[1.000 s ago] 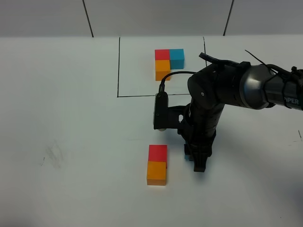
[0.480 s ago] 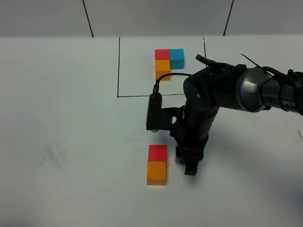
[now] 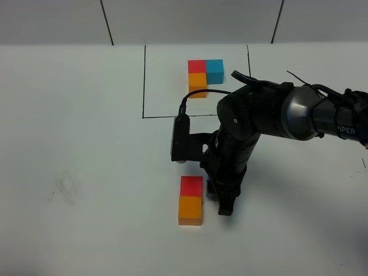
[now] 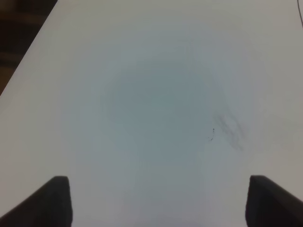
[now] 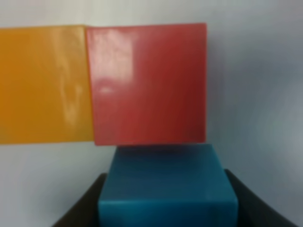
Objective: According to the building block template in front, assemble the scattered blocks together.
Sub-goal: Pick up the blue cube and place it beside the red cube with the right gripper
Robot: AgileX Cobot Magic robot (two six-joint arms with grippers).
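The building block template (image 3: 197, 84) is an L of red, blue and orange cubes inside a black drawn frame at the back. The loose red cube (image 3: 191, 186) and orange cube (image 3: 190, 210) lie touching in a row at the front. My right gripper (image 3: 222, 201) points down just right of the red cube, shut on the loose blue cube, which the arm hides in the high view. In the right wrist view the blue cube (image 5: 168, 184) sits between the fingers (image 5: 85, 208), right beside the red cube (image 5: 149, 82), next to the orange cube (image 5: 45, 85). My left gripper (image 4: 161, 203) is open over bare table.
The black frame line (image 3: 172, 117) runs behind the right arm (image 3: 264, 112). A faint smudge (image 3: 64, 187) marks the white table at the left. The table's left edge shows in the left wrist view (image 4: 28, 52).
My right gripper has moved left with the blue cube, closing the gap to the loose red cube. The red and orange cubes have not moved.
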